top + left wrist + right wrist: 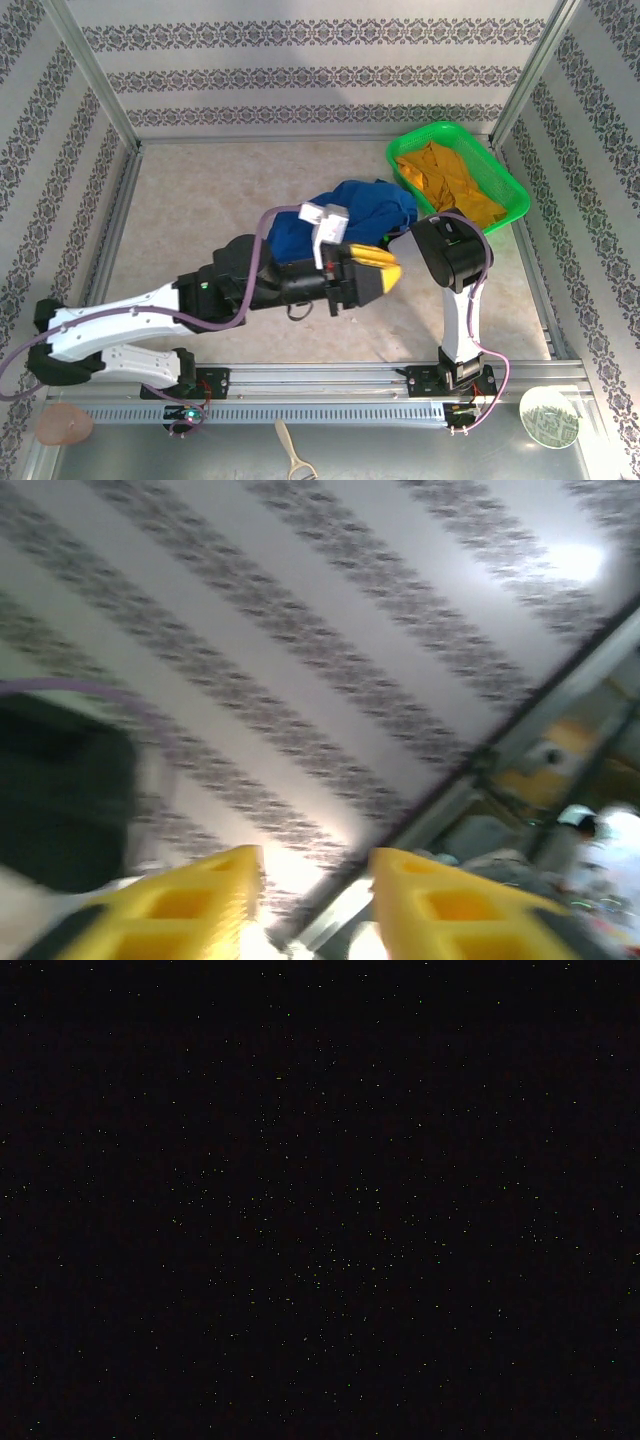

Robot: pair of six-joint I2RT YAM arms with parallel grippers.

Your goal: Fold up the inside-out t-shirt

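Patterned, striped walls [300, 75] close in the beige desk [200, 200] on three sides. The left arm [150, 310] lies long and high above the desk, from its base at the near left to the middle. The right arm [455, 260] rises from its base at the near right and bends over toward the centre. The inside-out t-shirt [365, 205] is a crumpled royal-blue heap a little right of the desk's middle. Its near edge is overlapped by the left arm's wrist, and its right side lies just beside the green basket [503, 175]. That basket stands in the far right corner and holds an orange-yellow garment [445, 180], loosely bunched. The left gripper [390, 272] points to the right just in front of the shirt heap, near the right arm's elbow. In the left wrist view its yellow fingers [195, 905] stand apart with nothing between them, so it is open, aimed up at the striped wall. The right arm's far end reaches toward the shirt behind the left gripper. The right wrist view is too dark to read, so I cannot tell whether the right gripper is open, closed or gripping cloth. Along the near edge, past the rail, lie a round pale dish [548, 415], a pinkish lump [65, 425] and a pale handled tool [293, 462].
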